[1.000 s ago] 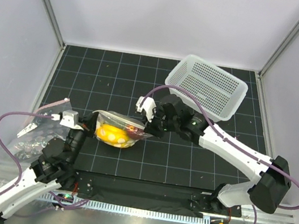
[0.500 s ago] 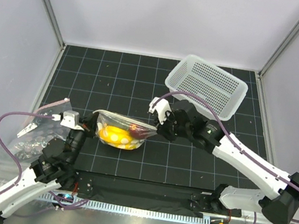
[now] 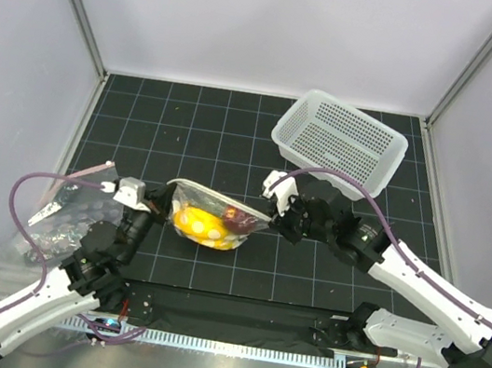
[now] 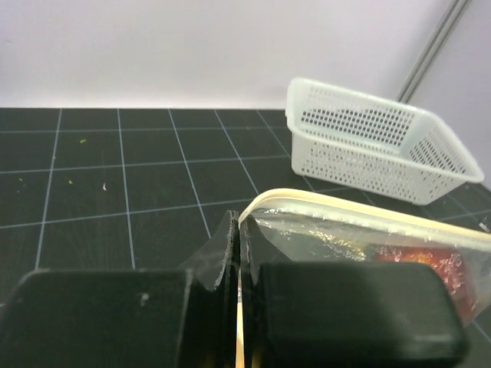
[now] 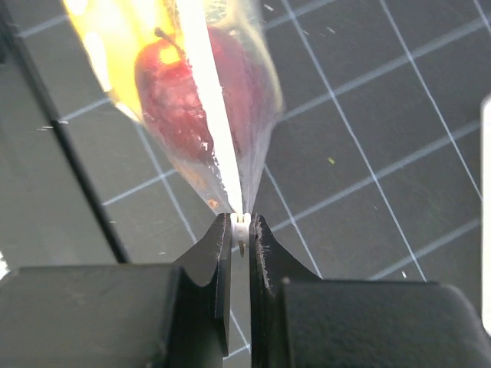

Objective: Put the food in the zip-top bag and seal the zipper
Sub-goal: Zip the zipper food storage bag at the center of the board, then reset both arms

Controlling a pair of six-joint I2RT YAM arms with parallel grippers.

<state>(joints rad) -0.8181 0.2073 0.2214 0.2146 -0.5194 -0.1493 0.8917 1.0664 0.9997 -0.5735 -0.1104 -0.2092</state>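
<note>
Clear zip-top bag point(image 3: 213, 220) stretched pretty taut between both claws over table point(image 3: 162, 123); left claw point(image 4: 239, 253) clamped tight on one corner, right claw point(image 5: 240, 230) pinched on zipper point(image 5: 211, 115) at opposite end; yellow banana point(image 3: 194, 223) and dark-red fruit point(image 5: 165, 100) sit inside bag, between claws; white basket point(image 3: 338, 143) further out beyond right claw

White left arm point(image 3: 33, 298) stretched low and forward from its near base, black two-finger left gripper point(image 3: 166, 197) pinched shut, white right arm point(image 3: 427, 285) angled in from the right, black right gripper point(image 3: 269, 218) also clamped, the left pointing toward the back of the table, the right pointing left
</note>
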